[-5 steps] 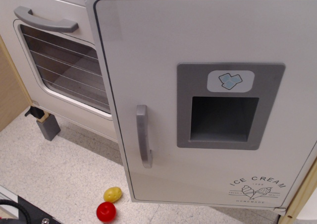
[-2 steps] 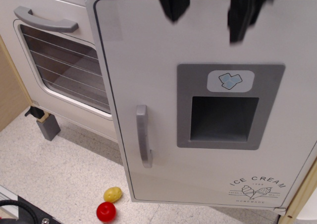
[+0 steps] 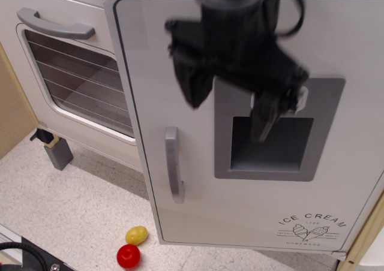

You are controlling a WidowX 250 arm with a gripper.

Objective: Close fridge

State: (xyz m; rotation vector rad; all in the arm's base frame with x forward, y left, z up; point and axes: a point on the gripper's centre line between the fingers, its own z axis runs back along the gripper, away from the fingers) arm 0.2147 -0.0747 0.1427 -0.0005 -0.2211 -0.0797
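The white fridge door (image 3: 198, 217) fills most of the view and stands slightly ajar, its left edge out from the cabinet. It has a grey vertical handle (image 3: 174, 164), a grey dispenser panel (image 3: 273, 163) and the "ICE CREAM" print (image 3: 311, 228). My black gripper (image 3: 231, 115) hangs in front of the door's upper middle, blurred. Its fingers are spread apart and hold nothing: the left finger (image 3: 192, 82) is above the handle, the right finger (image 3: 266, 116) is over the dispenser recess.
A white oven (image 3: 66, 73) with a wire-rack window and a horizontal grey handle (image 3: 54, 25) stands to the left. A yellow toy (image 3: 137, 235) and a red toy (image 3: 128, 256) lie on the speckled floor by the door's lower left corner. A wooden wall (image 3: 12, 103) is at far left.
My gripper has come down from the top edge of the view to in front of the door's upper middle. The door has not visibly moved.
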